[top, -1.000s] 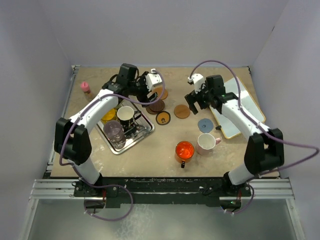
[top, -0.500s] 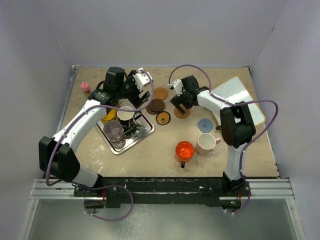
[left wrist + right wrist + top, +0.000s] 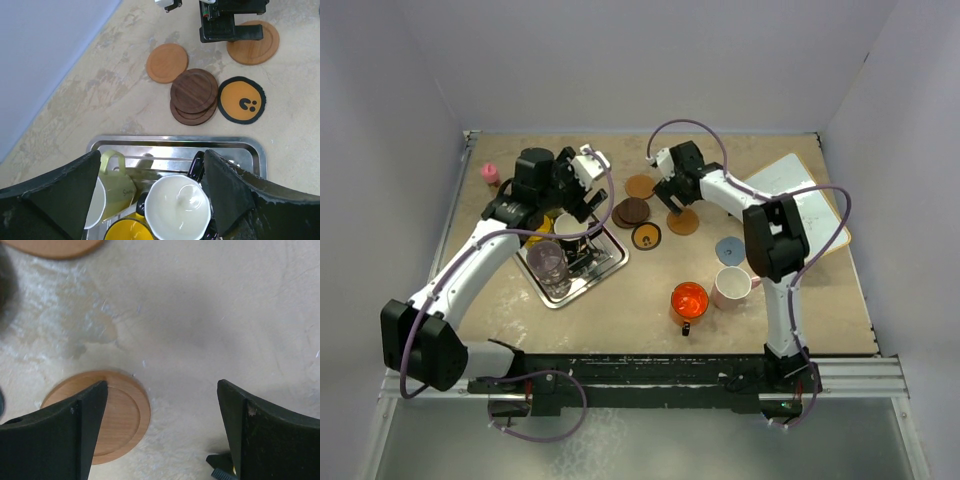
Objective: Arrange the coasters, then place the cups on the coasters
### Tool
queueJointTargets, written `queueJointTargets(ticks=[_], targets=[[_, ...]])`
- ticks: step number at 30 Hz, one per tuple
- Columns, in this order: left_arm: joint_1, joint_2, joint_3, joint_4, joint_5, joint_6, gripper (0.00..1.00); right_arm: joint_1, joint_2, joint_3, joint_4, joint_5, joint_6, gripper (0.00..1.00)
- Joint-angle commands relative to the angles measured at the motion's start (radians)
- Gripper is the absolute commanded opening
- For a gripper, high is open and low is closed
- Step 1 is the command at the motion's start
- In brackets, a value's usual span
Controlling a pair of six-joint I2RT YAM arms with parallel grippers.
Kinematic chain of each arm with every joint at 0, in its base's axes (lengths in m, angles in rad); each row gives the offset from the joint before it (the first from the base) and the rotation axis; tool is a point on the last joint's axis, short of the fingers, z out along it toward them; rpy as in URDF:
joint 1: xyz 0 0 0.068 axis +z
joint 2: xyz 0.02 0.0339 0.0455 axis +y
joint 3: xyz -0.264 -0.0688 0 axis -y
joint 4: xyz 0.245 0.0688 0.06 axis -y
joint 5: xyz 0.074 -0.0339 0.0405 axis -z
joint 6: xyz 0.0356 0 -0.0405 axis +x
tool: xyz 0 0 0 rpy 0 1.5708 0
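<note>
Plainly, we judge little done. On the tabletop (image 3: 800,300) the tray (image 3: 175,142) holds four cups: black (image 3: 177,205), yellow (image 3: 127,231), cream-green (image 3: 117,185) and glass (image 3: 547,262). The red cup (image 3: 688,300) and pink cup (image 3: 731,287) stand side by side near the front. No cup is on a coaster.

The coasters sit bunched at the far middle, not laid out. The dark brown one (image 3: 194,91) lies stacked on another, the orange one (image 3: 167,62) just behind it and the black-edged one (image 3: 242,99) touching it. The wooden one (image 3: 254,42) and grey-blue one (image 3: 730,250) lie further right.

We see the left arm (image 3: 470,270) reaching over the tray, the left pincer (image 3: 150,192) spread above the black cup, gripping nothing. The right arm (image 3: 765,235) bends back across to the far middle. The right pincer (image 3: 160,430) is spread and empty, low over the edge of the wooden one.
</note>
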Motion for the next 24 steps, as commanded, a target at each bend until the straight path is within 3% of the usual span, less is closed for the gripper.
queueJointTargets(ticks=[1,13,24], targets=[[0.017,-0.066,-0.007,0.067,-0.038,-0.013,0.81,0.004,0.075,0.097,-0.024,0.06,-0.007,0.92],[0.035,-0.089,-0.024,0.067,-0.051,0.008,0.81,0.004,0.25,0.372,-0.114,0.135,-0.037,0.91],[0.036,-0.088,-0.023,0.066,-0.048,0.023,0.81,0.005,0.342,0.483,-0.099,0.208,-0.126,0.91]])
